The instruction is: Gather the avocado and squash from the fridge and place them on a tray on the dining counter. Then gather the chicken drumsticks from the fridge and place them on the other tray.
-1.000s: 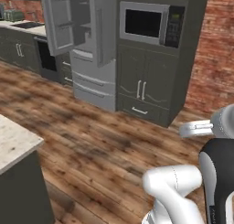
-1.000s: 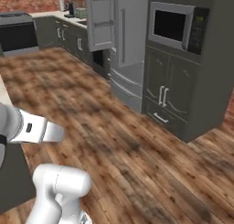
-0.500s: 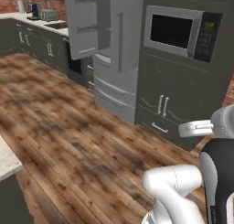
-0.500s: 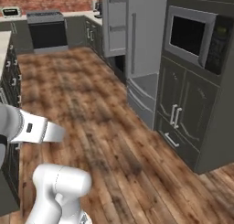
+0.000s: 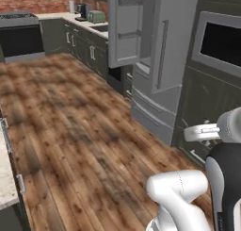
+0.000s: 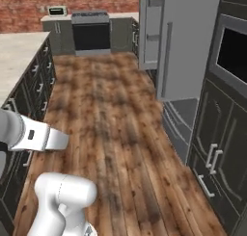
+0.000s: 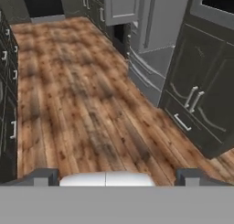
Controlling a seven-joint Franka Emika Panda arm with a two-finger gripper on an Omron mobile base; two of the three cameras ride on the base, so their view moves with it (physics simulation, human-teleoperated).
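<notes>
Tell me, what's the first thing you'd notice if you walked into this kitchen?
The big grey fridge on the right, because one upper door hangs wide open over the wooden floor. Next, the red brick wall at the far end, with a black oven below it.

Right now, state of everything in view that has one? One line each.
fridge: one upper door swung open, lower drawers shut.
gripper: open, holding nothing, over the wood floor.
microwave: door shut, built into the wall unit.
cabinet doors under the microwave: shut.
oven: door shut.
dining counter: drawers along its side shut.
</notes>
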